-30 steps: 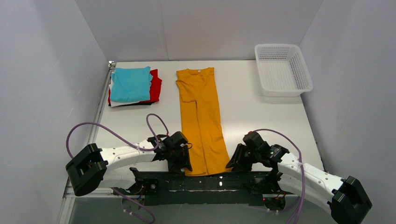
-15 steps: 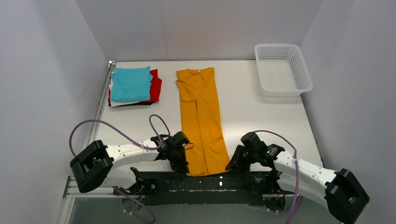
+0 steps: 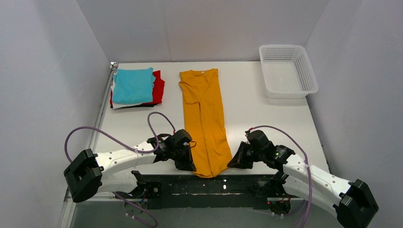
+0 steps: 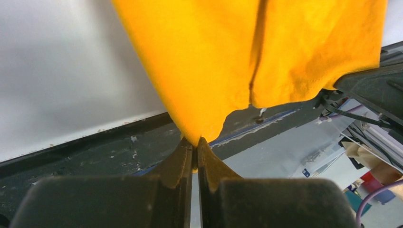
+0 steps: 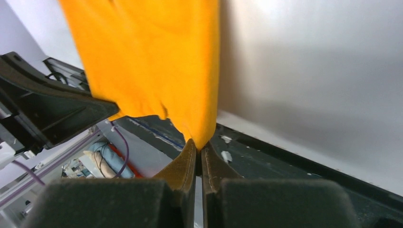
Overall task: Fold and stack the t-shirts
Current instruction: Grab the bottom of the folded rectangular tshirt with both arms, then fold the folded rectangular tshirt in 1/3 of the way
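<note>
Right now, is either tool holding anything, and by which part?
Both hold the mustard-orange t-shirt: the left tool pinches its near left hem corner, the right tool its near right hem corner.

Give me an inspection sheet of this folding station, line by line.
Surface: white table, no spills seen.
Job's things: orange t-shirt lying in a long narrow strip mid-table; folded stack at far left, turquoise on top, red, white and black beneath.
Clutter: white mesh basket, far right corner, nothing seen inside.
Grippers: left gripper and right gripper each shut on a near hem corner of the orange t-shirt.
Cables: purple cables loop over both arms.
Surroundings: plain grey walls on three sides.
</note>
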`<action>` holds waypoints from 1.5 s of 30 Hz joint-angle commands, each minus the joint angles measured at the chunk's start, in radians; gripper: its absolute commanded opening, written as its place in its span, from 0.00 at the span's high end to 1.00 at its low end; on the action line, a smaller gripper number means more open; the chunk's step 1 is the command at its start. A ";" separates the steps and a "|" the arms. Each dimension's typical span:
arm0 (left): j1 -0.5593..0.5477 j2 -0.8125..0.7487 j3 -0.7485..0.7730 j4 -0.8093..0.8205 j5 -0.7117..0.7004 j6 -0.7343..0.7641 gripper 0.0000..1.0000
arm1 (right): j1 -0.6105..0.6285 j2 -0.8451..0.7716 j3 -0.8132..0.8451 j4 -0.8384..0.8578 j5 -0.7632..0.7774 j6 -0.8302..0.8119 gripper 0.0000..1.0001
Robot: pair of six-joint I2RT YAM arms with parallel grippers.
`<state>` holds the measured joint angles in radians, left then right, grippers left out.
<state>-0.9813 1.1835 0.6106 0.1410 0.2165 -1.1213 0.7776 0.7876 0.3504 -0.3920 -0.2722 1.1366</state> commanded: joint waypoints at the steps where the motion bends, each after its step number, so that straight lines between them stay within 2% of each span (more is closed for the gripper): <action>1: 0.056 -0.011 0.082 -0.170 -0.051 0.068 1.00 | -0.025 0.036 0.132 -0.001 0.043 -0.065 0.99; 7: 0.203 0.023 0.168 -0.196 -0.030 0.136 1.00 | -0.131 0.167 0.269 0.025 0.007 -0.149 0.99; 10: 0.263 0.061 0.249 -0.263 -0.096 0.203 1.00 | -0.193 0.251 0.349 0.041 -0.013 -0.188 0.99; 25: 0.521 0.386 0.590 -0.298 -0.039 0.319 1.00 | -0.372 0.698 0.793 -0.014 -0.124 -0.313 0.99; 31: 0.581 0.524 0.707 -0.299 0.007 0.341 1.00 | -0.399 0.861 0.936 -0.037 -0.152 -0.336 0.99; 36: 0.615 0.618 0.790 -0.315 -0.003 0.368 1.00 | -0.411 0.959 1.030 -0.047 -0.128 -0.355 0.99; 41: 0.630 0.731 0.876 -0.326 0.057 0.378 1.00 | -0.424 1.046 1.097 -0.064 -0.111 -0.377 0.99; 45: 0.633 0.782 0.912 -0.331 0.018 0.392 1.00 | -0.434 1.097 1.132 -0.055 -0.096 -0.383 0.99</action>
<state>-0.3557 1.9354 1.4799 -0.0811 0.2329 -0.7582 0.3584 1.8484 1.4178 -0.4469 -0.3866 0.7807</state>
